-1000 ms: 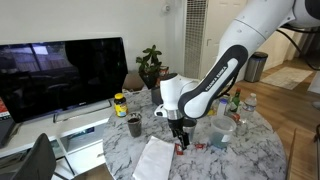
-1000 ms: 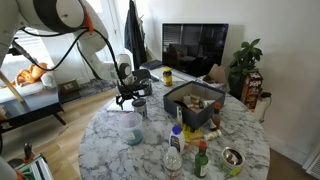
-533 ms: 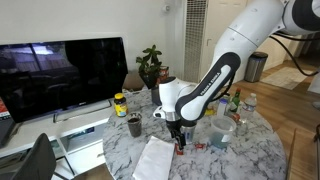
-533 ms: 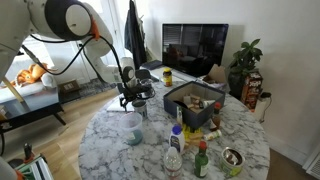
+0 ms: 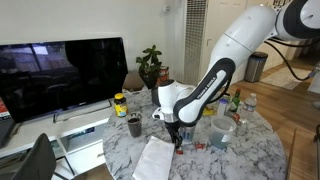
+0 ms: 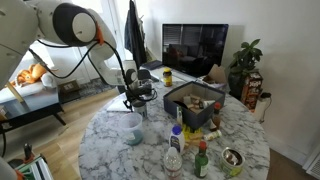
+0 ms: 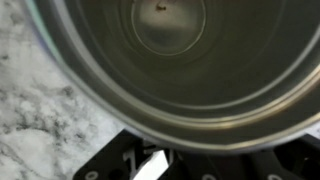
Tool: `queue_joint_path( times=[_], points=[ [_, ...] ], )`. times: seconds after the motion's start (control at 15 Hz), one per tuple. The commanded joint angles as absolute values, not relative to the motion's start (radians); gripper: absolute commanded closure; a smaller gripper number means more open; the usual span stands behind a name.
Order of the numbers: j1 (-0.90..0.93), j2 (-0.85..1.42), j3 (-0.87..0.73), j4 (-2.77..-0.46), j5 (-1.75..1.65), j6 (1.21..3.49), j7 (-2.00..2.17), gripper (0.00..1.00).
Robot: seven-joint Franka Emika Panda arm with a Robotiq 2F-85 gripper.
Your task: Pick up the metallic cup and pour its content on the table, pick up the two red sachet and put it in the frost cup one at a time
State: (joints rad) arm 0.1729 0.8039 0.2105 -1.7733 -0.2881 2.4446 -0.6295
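The metallic cup (image 7: 170, 60) fills the wrist view from above, showing its shiny rim, grey inside and a small dark speck (image 7: 160, 8) at the bottom. Its rim lies right against the black gripper body (image 7: 200, 165), and the fingers are hidden. In both exterior views the gripper (image 5: 177, 133) (image 6: 136, 97) points down beside the metallic cup (image 6: 140, 108) on the marble table (image 5: 250, 155). The frost cup (image 6: 133, 131) stands close by. A tiny red bit (image 5: 184, 148) lies beside the gripper, too small to identify.
A small dark cup (image 5: 134, 126) and a white sheet (image 5: 153, 160) lie near the gripper. A dark box of items (image 6: 193, 102), bottles (image 6: 175, 150) and a bowl (image 6: 232, 157) crowd the other half of the table. A TV (image 5: 62, 72) and a plant (image 5: 150, 65) stand beyond.
The gripper has moved lower beside the metallic cup and is closing. The upper arm has shifted slightly. Nothing on the table has visibly moved.
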Motion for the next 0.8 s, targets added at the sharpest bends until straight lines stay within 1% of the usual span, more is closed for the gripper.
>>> queue_joint_path(
  times=[0.0,0.07,0.13,0.47,0.73],
  points=[
    [0.184,0.835,0.206,-1.743,-0.304,2.439,-0.626,0.91],
    [0.192,0.832,0.198,-1.742,-0.312,2.429,-0.619,0.98],
    [0.187,0.830,0.203,-1.743,-0.306,2.424,-0.624,1.00],
    [0.187,0.782,0.205,-1.767,-0.305,2.412,-0.616,1.00],
    [0.173,0.669,0.230,-1.828,-0.286,2.389,-0.621,1.00]
  ],
)
